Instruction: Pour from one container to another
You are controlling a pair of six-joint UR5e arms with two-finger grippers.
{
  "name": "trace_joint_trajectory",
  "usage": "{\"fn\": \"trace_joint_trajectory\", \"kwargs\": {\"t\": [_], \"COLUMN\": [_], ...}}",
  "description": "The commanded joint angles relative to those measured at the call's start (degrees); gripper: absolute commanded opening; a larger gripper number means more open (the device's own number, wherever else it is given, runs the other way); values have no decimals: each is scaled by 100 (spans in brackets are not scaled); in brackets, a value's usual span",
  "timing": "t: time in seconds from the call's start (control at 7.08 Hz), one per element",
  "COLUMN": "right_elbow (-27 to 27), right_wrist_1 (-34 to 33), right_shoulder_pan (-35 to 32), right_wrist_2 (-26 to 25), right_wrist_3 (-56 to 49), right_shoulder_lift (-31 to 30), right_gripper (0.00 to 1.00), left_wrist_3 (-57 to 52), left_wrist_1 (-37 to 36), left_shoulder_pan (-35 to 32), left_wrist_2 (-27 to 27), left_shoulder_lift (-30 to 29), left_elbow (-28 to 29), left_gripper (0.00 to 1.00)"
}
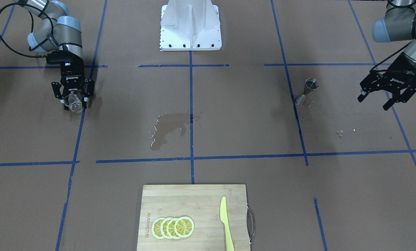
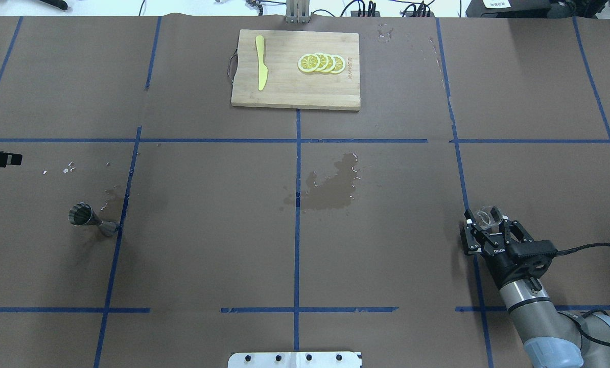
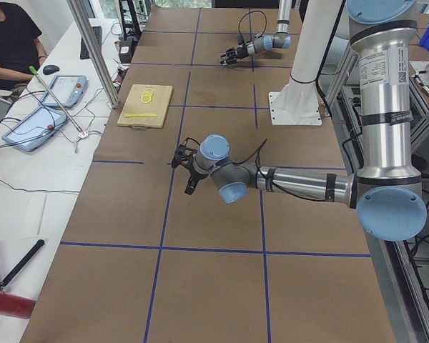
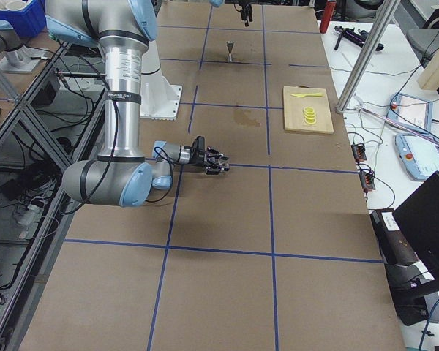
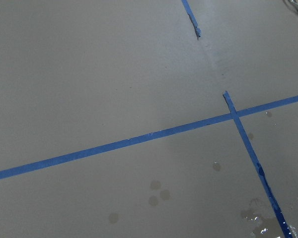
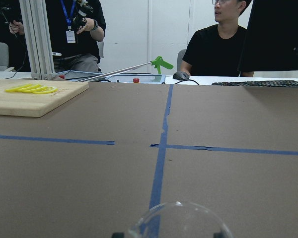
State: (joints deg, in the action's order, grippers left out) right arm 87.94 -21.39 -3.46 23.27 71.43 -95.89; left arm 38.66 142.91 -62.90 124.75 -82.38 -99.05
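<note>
Currently: glass (image 1: 72, 104) between right claw's opening fingers, tabletop's (image 1: 249, 125) right side. Jigger (image 1: 307, 91) upright, well apart at left, droplets by its foot. Left claw (image 1: 374, 101) spread, empty, near it. Puddle (image 1: 169, 127) between. Board (image 1: 194, 202), lemon slices (image 1: 173, 227), knife (image 1: 226, 223) at operators' edge.

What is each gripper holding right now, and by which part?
Right gripper is letting go of the glass cup's side walls; left gripper is open, empty.

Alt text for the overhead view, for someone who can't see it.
The right gripper, lower right, is releasing a clear glass cup, far from the metal jigger standing at the left. A wet patch marks the middle of the table; a cutting board with lemon slices and a yellow knife lies at the far edge.
</note>
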Motion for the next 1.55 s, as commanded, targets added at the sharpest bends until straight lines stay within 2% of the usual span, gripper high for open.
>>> {"fn": "trace_joint_trajectory", "kwargs": {"t": [0.0, 0.28, 0.57, 0.71, 0.85, 0.99, 1.13, 1.41], "right_elbow": [4, 73, 738, 899, 1396, 1741, 2075, 2384], "right_wrist_1": [30, 47, 39, 39, 12, 12, 3, 12], "right_shoulder_pan": [39, 39, 39, 30, 13, 4, 4, -14], "right_wrist_2": [10, 202, 772, 949, 1577, 1906, 2170, 2592], "right_wrist_3": [-7, -42, -95, -95, -95, -95, -86, -86], "right_shoulder_lift": [0, -78, -656, -798, -1087, -1568, -1730, -2081], "right_gripper": [100, 100, 100, 100, 100, 100, 100, 100], "left_wrist_3": [1, 1, 1, -8, 1, 1, -8, -8], "left_wrist_1": [0, 0, 0, -9, 0, 0, 0, 0], "left_shoulder_pan": [6, 6, 6, 6, 6, -3, 6, 6], "left_wrist_2": [-3, -3, -3, -3, -3, -3, -3, -3], "left_shoulder_lift": [3, -6, -6, -6, -23, -24, -24, -24], "left_elbow": [9, 26, 44, 61, 79, 62, 88, 88], "left_gripper": [100, 100, 100, 100, 100, 100, 100, 100]}}
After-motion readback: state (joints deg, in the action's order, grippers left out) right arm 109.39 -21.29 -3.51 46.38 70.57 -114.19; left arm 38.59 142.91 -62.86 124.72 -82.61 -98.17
